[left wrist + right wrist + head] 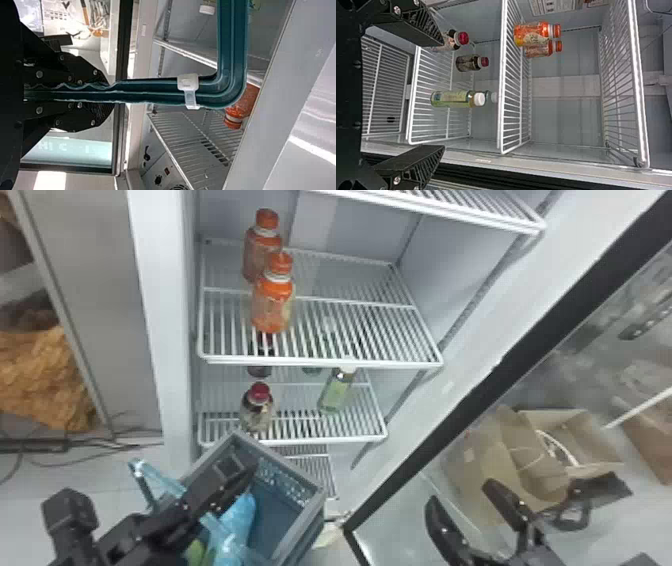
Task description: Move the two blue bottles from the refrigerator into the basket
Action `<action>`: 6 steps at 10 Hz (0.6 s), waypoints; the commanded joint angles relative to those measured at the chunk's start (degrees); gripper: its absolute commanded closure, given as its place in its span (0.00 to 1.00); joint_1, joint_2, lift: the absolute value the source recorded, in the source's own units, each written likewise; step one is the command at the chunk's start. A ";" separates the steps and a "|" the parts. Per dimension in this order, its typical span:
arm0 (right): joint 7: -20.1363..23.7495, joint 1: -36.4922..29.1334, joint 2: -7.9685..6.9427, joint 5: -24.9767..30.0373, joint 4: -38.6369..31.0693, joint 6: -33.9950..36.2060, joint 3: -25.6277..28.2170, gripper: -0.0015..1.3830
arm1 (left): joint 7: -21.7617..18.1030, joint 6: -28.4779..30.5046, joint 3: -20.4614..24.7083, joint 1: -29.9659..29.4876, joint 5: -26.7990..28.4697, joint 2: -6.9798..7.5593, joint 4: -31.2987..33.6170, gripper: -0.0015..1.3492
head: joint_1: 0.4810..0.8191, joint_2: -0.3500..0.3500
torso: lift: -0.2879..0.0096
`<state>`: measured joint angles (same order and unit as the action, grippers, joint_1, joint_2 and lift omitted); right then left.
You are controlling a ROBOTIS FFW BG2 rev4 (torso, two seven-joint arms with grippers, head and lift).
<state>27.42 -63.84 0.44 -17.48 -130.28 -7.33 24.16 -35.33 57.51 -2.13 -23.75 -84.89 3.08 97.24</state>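
Head view: one blue bottle (pixel 239 512) lies in the basket (pixel 307 517), near left; second not made out. Left gripper (pixel 109 92) clamped on basket's handle (pixel 233 51). Right gripper (pixel 443 95) spread wide, empty, facing refrigerator (pixel 172 315). On its shelves: orange bottles (pixel 272 307), red-capped bottle (pixel 257 410), green bottle (pixel 336 392); no blue seen there. Likely placing done or nearly. Next: check count, then draw right arm back, basket level.
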 commanded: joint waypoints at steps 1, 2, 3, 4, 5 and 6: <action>0.00 0.00 0.00 0.00 0.00 0.30 -0.05 0.10 | -0.09 0.00 0.07 -0.01 0.00 0.00 0.00 0.89 | 0.63 0.00 | 0.97; 0.00 0.14 0.00 -0.12 0.14 0.44 0.06 0.10 | 0.00 -0.14 -0.04 -0.15 -0.11 0.00 0.00 0.89 | 0.63 0.00 | 0.97; 0.00 0.14 0.00 -0.23 0.28 0.72 0.06 0.10 | 0.00 -0.14 -0.04 -0.29 -0.11 0.00 0.00 0.89 | 0.63 0.00 | 0.97; 0.00 0.14 0.00 -0.12 0.28 0.72 0.06 0.10 | 0.00 -0.14 0.07 -0.29 -0.11 0.00 0.00 0.89 | 0.63 0.00 | 0.97; 0.00 0.28 0.00 -0.12 0.56 0.72 0.06 0.10 | 0.00 -0.14 0.07 -0.29 -0.11 0.00 0.00 0.89 | 0.63 0.00 | 0.97; 0.00 0.28 0.00 -0.12 0.56 0.86 0.06 0.10 | 0.00 -0.14 0.07 -0.43 -0.11 0.00 0.00 0.89 | 0.63 0.00 | 0.97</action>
<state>27.42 -63.54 0.44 -17.60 -129.78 -6.51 24.22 -35.33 57.37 -2.06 -24.13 -85.01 3.06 97.24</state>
